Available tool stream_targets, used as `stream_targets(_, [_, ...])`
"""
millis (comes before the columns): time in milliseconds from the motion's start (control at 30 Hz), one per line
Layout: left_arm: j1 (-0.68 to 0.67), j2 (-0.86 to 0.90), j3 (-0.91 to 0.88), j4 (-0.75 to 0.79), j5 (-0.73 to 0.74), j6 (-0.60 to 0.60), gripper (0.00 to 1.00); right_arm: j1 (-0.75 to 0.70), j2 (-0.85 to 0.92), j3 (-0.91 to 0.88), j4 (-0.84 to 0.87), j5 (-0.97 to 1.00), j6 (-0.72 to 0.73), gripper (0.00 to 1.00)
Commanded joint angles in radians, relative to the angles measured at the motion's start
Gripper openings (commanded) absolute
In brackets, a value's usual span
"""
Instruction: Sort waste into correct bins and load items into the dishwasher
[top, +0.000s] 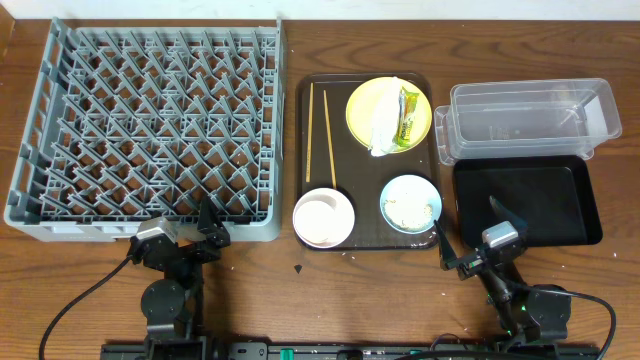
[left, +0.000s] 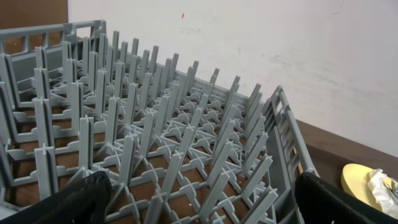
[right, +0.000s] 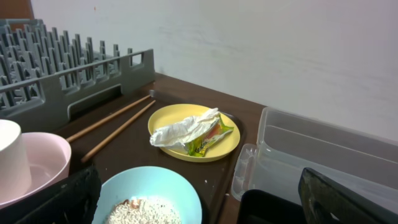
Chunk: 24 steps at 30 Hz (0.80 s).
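Note:
The grey dish rack (top: 150, 130) fills the left of the table and shows in the left wrist view (left: 155, 137). The yellow plate (top: 372, 100) carries the white napkin (top: 385, 125) and the green-and-yellow wrapper (top: 408, 115); all also show in the right wrist view (right: 193, 134). Two chopsticks (top: 318, 135) lie beside it. The pink bowl (top: 323, 218) holds a pale cup. The light blue bowl (top: 410, 203) holds rice scraps (right: 146, 211). My left gripper (top: 205, 228) is open and empty at the rack's front edge. My right gripper (top: 470, 238) is open and empty near the blue bowl.
The plate, bowls and chopsticks lie on a dark brown serving tray (top: 340, 165). The clear tub (top: 525, 120) stands at the back right, the black tray (top: 525, 200) in front of it. Cables run along the table's front edge.

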<state>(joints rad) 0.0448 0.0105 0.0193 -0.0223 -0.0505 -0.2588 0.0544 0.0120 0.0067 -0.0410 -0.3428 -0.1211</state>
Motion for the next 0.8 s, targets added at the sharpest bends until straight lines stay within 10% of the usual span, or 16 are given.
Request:
stream_targets(0, [0.0, 0.0, -0.015, -0.045, -0.01, 0.002, 0.95, -0.012, -0.001, -0.001, -0.005, 0.002, -0.008, 0.99])
stream_targets(767, [0.0, 0.0, -0.015, -0.045, -0.01, 0.002, 0.95, -0.012, -0.001, -0.001, -0.004, -0.002, -0.008, 0.99])
